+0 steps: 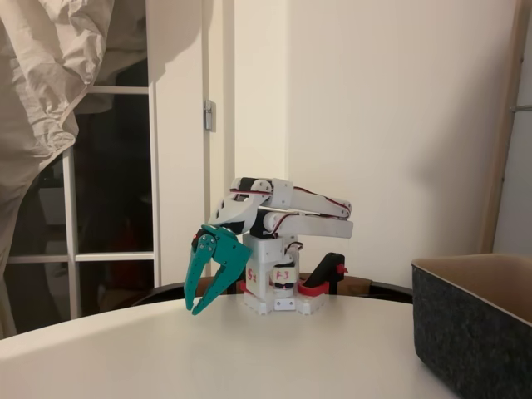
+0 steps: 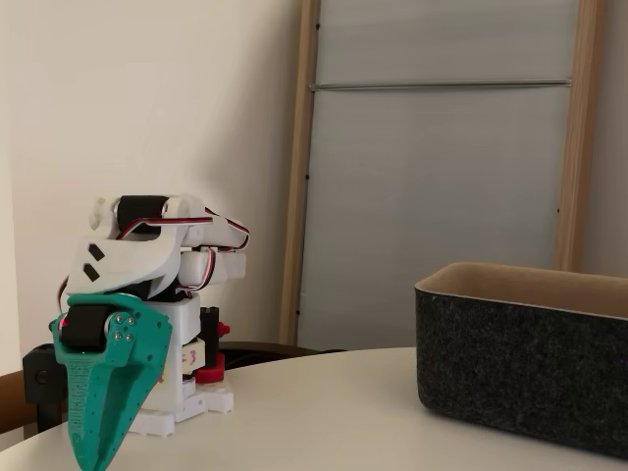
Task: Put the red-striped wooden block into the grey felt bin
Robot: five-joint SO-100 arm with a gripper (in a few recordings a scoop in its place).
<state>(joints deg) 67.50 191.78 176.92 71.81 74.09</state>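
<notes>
My teal gripper [image 1: 195, 309] hangs down in front of the folded white arm, its tips well above the white table. In a fixed view the fingertips meet with nothing between them, so it is shut and holds nothing. Another fixed view has the gripper [image 2: 98, 456] edge-on at the lower left. The grey felt bin [image 1: 470, 332], with its tan inner face, stands on the table at the right, well apart from the gripper. It is at the right in the second fixed view too, the bin [image 2: 520, 368] seen from the side. The red-striped wooden block is out of view.
The arm's white base [image 1: 274, 291] sits at the back of the round white table [image 1: 249, 357]. A red-and-black clamp [image 1: 326, 278] holds it at the table's edge. Bare tabletop [image 2: 324, 412] lies between the gripper and the bin.
</notes>
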